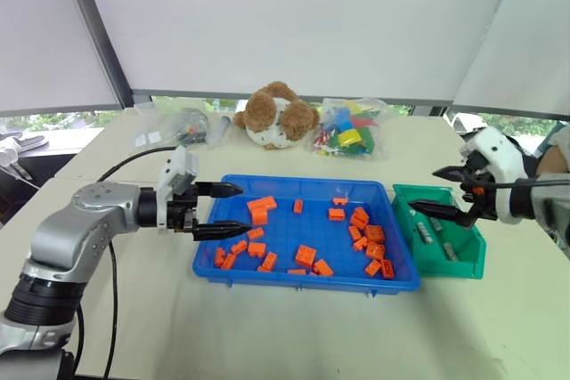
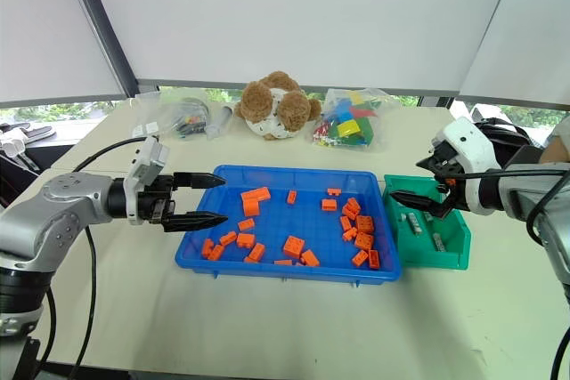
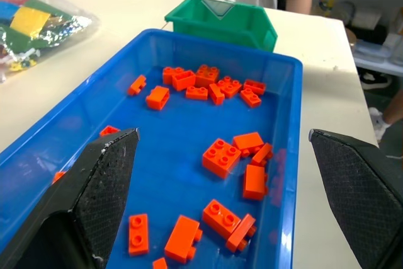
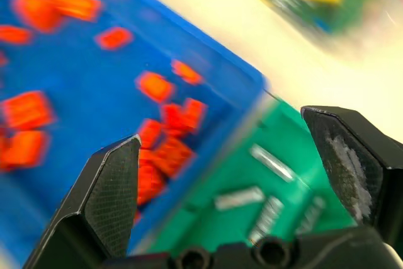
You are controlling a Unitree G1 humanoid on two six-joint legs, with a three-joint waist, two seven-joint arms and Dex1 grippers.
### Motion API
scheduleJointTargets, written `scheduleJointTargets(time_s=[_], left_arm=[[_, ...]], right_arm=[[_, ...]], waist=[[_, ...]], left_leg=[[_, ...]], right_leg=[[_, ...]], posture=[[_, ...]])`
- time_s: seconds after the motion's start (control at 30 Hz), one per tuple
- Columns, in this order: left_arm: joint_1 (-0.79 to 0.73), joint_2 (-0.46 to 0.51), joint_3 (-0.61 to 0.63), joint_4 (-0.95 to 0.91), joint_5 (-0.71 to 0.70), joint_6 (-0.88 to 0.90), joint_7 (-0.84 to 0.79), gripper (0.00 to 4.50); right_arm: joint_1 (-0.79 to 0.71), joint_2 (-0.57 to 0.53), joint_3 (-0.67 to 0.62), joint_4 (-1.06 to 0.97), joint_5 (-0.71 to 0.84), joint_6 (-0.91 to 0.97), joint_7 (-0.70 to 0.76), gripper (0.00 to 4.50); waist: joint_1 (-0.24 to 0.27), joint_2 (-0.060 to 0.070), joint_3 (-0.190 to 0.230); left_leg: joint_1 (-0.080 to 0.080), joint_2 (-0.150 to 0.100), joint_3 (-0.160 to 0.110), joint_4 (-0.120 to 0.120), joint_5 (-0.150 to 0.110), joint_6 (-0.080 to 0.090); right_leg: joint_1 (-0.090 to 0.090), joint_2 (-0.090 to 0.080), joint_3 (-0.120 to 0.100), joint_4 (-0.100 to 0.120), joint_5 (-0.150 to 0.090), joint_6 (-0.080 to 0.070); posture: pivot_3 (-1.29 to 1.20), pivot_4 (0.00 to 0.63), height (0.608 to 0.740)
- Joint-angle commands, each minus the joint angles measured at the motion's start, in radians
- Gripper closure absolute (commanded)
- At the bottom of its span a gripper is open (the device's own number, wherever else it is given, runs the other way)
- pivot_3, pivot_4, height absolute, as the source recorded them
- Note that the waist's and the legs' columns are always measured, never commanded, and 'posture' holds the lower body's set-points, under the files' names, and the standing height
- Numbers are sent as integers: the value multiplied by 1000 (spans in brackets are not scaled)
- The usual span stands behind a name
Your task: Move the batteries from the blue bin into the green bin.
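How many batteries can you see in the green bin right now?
4 batteries show in the green bin, seen from the right wrist: one toward the far wall, one mid-floor, one beside it, one nearer the right finger. Others may be hidden.

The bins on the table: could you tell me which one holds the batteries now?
The green bin, beside the right claw; silver batteries lie inside. The larger blue bin holds just orange bricks.

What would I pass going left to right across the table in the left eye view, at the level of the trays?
left gripper → blue bin with orange bricks → green bin holding batteries → right gripper, open above the green bin.
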Motion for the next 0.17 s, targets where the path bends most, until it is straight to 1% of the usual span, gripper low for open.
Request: scheduleJointTargets(time_s=[0.03, 0.17], left_arm=[[-21, 21, 19, -6, 4, -18, -16, 0], [-19, 23, 28, -8, 2, -13, -20, 0]], right_arm=[[1, -34, -66, -95, 98, 28, 55, 39], [29, -33, -85, -173, 167, 66, 53, 39]], waist=[[1, 0, 0], [1, 0, 0]], left_leg=[[0, 0, 0, 0, 0, 0], [0, 0, 0, 0, 0, 0]], right_leg=[[0, 0, 0, 0, 0, 0], [0, 0, 0, 0, 0, 0]], posture=[[0, 150, 727], [0, 150, 727]])
